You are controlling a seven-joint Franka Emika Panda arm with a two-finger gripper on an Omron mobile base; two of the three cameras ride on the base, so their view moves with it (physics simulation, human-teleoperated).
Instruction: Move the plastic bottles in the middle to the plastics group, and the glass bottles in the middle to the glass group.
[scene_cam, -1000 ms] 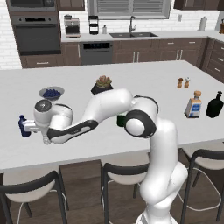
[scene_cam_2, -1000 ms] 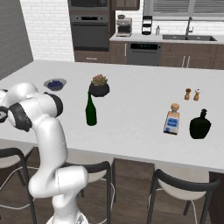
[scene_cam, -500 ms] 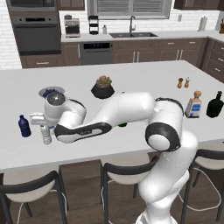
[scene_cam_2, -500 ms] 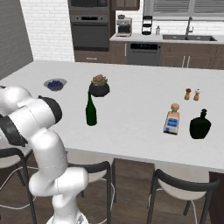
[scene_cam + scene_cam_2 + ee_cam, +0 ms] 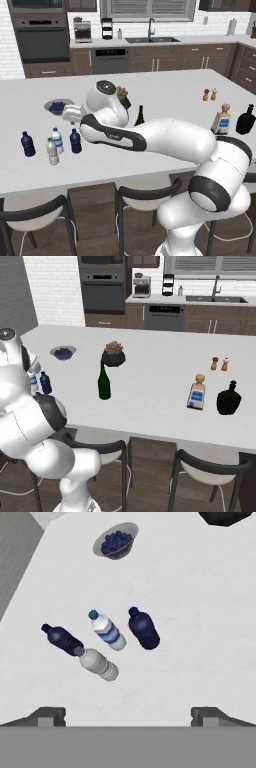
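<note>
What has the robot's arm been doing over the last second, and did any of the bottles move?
The arm swung back from the counter's left end toward the middle, lifting the gripper, open and empty, clear of the four small bottles. Those now stand uncovered in a cluster. The green bottle, the blueberry bowl, the plant and the glass bottles on the right stayed put.

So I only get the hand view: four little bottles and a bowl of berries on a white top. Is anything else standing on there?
Observer: Yes, a tall green bottle stands alone in the middle, in front of a potted plant.
Operator: Any more bottles?
Observer: Two at the far right end: a squarish clear bottle with a squat black bottle beside it.
Operator: Nothing else?
Observer: Two small shakers stand behind that pair.
</note>
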